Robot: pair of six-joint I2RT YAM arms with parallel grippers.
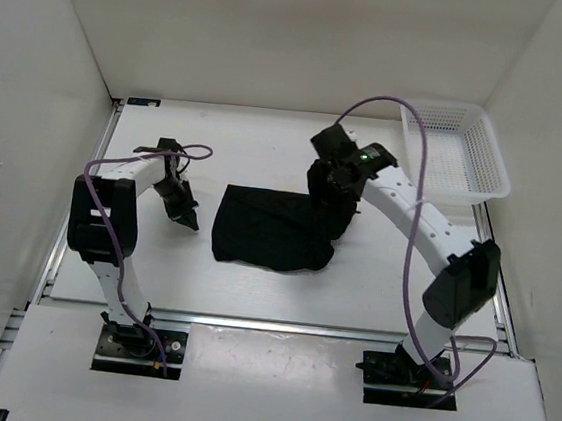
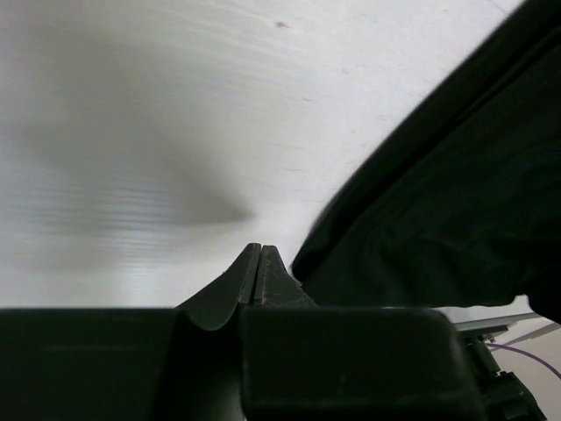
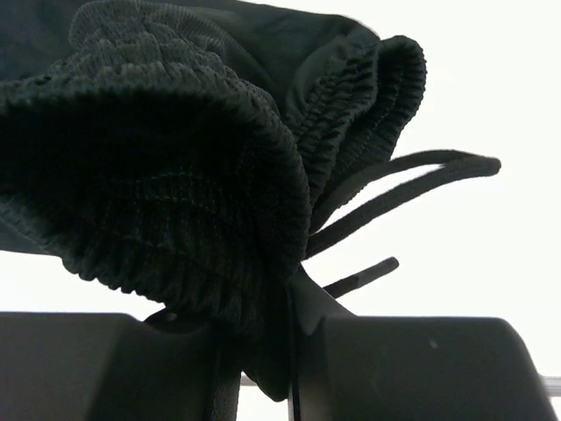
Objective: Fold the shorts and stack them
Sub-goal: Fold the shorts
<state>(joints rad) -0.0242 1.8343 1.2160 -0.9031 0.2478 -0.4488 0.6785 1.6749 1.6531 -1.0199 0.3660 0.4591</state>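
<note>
The black shorts (image 1: 264, 231) lie bunched in the middle of the table. Their right end is lifted, with my right gripper (image 1: 339, 199) shut on it. In the right wrist view the ribbed waistband of the shorts (image 3: 166, 167) is pinched between my right gripper's (image 3: 294, 294) fingers, and the thin drawstring (image 3: 412, 180) hangs out to the right. My left gripper (image 1: 186, 218) hovers just left of the shorts, apart from the cloth. In the left wrist view my left gripper (image 2: 260, 252) is shut on nothing, with the shorts' (image 2: 438, 193) edge close on its right.
A white mesh basket (image 1: 455, 148) stands at the back right corner. White walls close in the table on the left, back and right. A metal rail (image 1: 279, 323) runs along the near edge in front of the arm bases.
</note>
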